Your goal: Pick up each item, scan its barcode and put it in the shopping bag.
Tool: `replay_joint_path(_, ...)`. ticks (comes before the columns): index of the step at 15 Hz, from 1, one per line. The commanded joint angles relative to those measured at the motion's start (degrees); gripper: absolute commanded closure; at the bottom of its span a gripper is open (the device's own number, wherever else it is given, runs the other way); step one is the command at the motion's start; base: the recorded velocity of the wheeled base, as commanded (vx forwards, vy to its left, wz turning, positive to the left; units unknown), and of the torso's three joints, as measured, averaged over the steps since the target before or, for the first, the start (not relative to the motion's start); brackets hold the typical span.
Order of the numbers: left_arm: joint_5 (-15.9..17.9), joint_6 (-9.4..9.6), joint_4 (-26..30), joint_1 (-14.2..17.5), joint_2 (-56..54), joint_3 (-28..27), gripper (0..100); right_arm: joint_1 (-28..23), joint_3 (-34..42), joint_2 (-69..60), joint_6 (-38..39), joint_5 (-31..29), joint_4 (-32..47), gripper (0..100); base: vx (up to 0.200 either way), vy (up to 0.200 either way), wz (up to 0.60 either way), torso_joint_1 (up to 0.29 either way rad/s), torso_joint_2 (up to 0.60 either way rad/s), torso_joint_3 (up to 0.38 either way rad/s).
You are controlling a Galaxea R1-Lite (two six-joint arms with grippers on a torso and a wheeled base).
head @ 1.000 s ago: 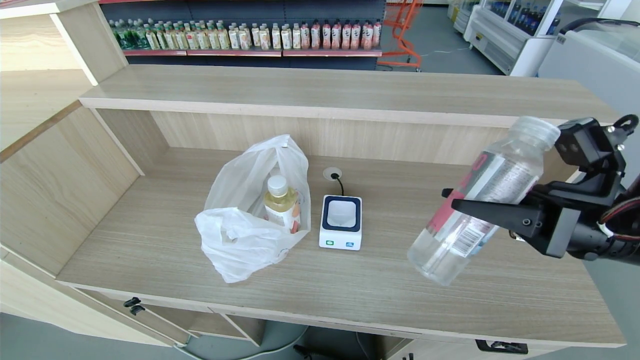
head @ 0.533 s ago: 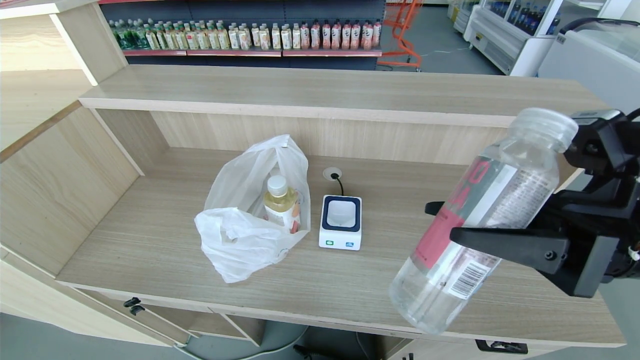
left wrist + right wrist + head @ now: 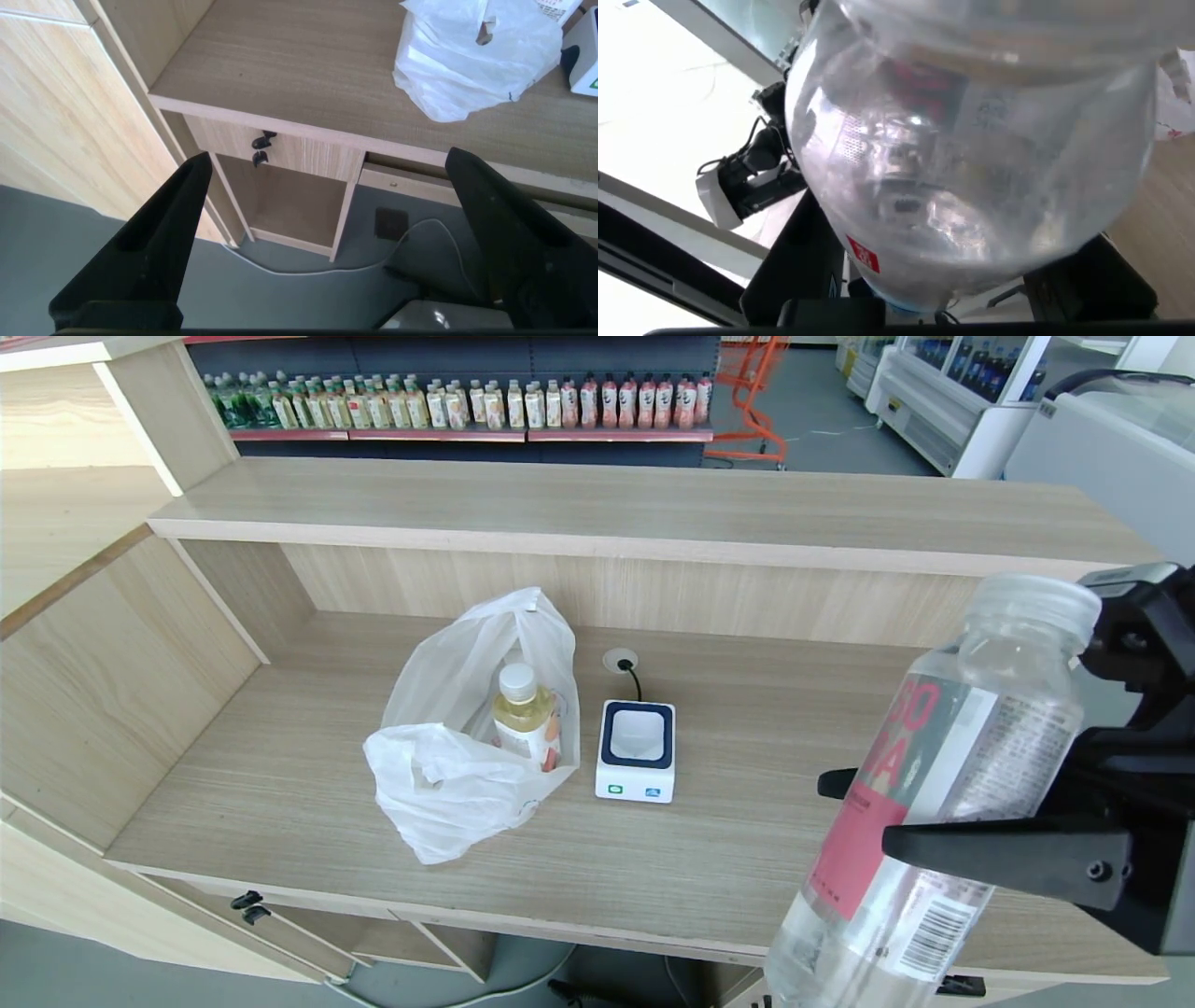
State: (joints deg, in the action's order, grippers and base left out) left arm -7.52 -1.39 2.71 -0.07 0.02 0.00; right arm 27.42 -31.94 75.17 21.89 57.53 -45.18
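Left gripper (image 3: 322, 252): jaws spread, nothing held, off the counter's (image 3: 280, 784) near edge.
Shopping bag (image 3: 448, 784): just beside scanner (image 3: 637, 749), at its 9 o'clock; tea bottle (image 3: 525, 719) inside.
Right gripper (image 3: 859, 814): jaws clamped on water bottle (image 3: 943, 775), tilted, aloft at scanner's 4 o'clock.
Step, judged: scan pending. Next: carry bottle toward 10 o'clock, turn barcode (image 3: 934, 938) down onto scanner window.
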Motion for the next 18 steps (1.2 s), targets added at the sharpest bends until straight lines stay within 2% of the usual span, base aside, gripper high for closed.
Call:
replay_joint_path(1,0.0,-0.02,0.0,0.0,0.0,0.0,0,0.4,-0.1,-1.5,0.0,0.0,0.4,100,0.0,0.0,0.0,0.0,0.0,0.0)
replay_joint_path(18,0.0,-0.02,0.0,0.0,0.0,0.0,0,1.1,-1.1,-2.2,-0.4,-0.4,2.2,100,0.0,0.0,0.0,0.0,0.0,0.0)
